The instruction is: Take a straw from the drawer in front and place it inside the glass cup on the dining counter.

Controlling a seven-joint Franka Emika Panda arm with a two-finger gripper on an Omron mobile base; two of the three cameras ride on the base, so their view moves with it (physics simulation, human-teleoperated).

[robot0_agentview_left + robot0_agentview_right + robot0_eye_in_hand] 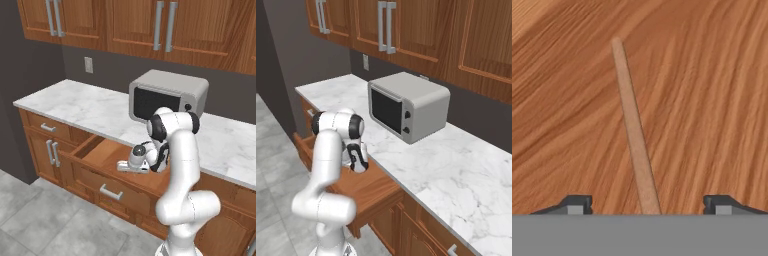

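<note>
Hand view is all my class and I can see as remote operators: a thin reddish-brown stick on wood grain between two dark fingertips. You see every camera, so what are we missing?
Observer: That wood is the floor of the open drawer, pulled out below the marble wall counter.
Operator: Where is the arm?
Observer: It bends down over the drawer, with the gripper low inside it.
Operator: Are the fingers on the straw?
Observer: No, they stand apart on either side of it.
Operator: Anything on that counter?
Observer: A silver microwave, below the wooden wall cabinets.
</note>
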